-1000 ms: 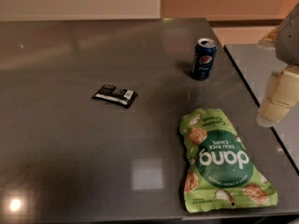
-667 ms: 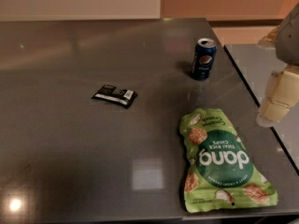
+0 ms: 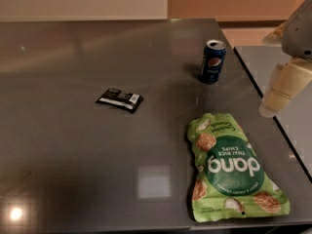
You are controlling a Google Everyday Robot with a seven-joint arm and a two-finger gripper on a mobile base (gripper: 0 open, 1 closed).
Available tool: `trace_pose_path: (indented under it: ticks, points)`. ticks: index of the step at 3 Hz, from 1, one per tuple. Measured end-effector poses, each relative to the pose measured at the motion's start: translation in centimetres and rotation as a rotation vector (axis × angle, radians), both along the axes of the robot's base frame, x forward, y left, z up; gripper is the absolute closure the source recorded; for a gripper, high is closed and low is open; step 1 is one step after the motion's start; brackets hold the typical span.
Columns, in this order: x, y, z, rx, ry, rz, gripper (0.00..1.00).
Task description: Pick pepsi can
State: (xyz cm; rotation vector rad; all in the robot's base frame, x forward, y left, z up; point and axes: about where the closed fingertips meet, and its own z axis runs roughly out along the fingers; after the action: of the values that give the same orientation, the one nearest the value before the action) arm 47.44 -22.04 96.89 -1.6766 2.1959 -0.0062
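**A:** Has anything moved in the last second?

**B:** Yes. The gripper [image 3: 282,90] hangs at the right edge, to the right of the pepsi can [image 3: 213,61] and nearer than it, well apart, a little left of where it was. The can stands upright at the far right of the table [image 3: 73,145], untouched. I judge the approach has begun, but the pick is still to do.

**A:** Is the gripper open or closed?

**B:** Open. Its two cream fingers show well apart, and the arm above is cut off by the frame.

**A:** Is anything unclear?

**B:** The print on the black wrapper [image 3: 120,99], left of the can, is unreadable. The green chip bag [image 3: 229,172] lies near, below the can.
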Motion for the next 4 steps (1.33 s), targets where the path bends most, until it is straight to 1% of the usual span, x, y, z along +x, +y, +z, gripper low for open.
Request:
trace_pose_path:
  ticks: [1, 2, 3, 4]
  points:
    - [3.2, -0.4, -0.9, 0.045, 0.004, -0.002, 0.00]
    - [6.8, -0.7, -1.7, 0.101, -0.009, -0.019, 0.00]
    - [10.4, -0.9, -2.6, 0.158, -0.022, -0.048, 0.00]
    - [15.2, -0.5, -3.8, 0.238, -0.043, -0.092, 0.00]
